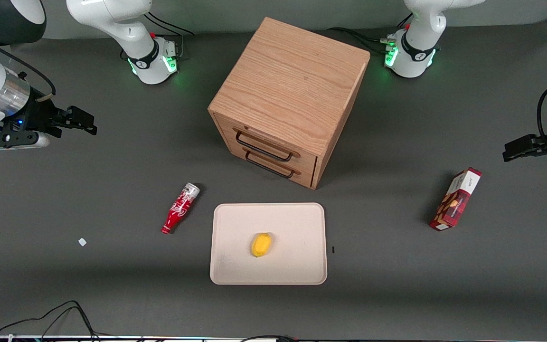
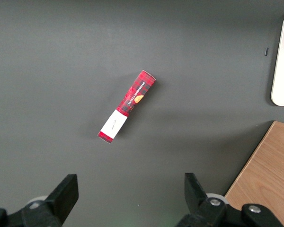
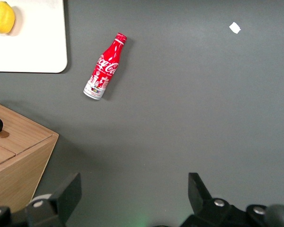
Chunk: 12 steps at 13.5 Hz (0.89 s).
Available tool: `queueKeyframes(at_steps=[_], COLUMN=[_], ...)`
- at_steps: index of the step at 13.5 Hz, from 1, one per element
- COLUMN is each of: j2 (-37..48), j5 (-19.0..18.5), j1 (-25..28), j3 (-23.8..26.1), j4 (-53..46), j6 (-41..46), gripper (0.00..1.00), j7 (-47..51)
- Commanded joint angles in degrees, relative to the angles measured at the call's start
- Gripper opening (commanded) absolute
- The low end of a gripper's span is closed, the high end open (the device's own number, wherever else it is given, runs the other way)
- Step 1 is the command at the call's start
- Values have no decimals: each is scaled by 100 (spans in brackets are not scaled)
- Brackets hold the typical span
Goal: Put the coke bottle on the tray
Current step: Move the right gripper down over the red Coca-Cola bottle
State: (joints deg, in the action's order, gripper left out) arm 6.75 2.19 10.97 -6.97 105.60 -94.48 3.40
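Red coke bottle (image 3: pixel 104 66) under spread gripper (image 3: pixel 132 198)

Tray (image 3: pixel 28 47) cut off by edge

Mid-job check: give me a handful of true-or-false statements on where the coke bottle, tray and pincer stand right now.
1. The coke bottle lies on its side on the table, beside the tray. True.
2. The tray has nothing on it. False: a yellow fruit sits on it.
3. The pincer is shut on the bottle. False: it hangs open above the table toward the working arm's end, well apart from the bottle and holding nothing.
4. Both drawers of the wooden cabinet are closed. True.
5. The red snack box rests on the tray. False: it stands on the table toward the parked arm's end.
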Motion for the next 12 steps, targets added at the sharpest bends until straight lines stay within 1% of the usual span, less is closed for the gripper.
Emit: queueKeyframes(at_steps=[1, 4, 6, 8, 10, 12], j2=[-78, -244, -524, -745, -990, -1202], j5=[1, 10, 10, 10, 36, 19], j1=[2, 1, 19, -7, 1, 19], j3=[3, 3, 3, -6, -6, 3], j4=[-162, -302, -513, -654, -663, -515], j6=[114, 244, 316, 561, 466, 98], gripper=[100, 100, 100, 100, 100, 100], j7=[-103, -121, -33, -33, 290, 748])
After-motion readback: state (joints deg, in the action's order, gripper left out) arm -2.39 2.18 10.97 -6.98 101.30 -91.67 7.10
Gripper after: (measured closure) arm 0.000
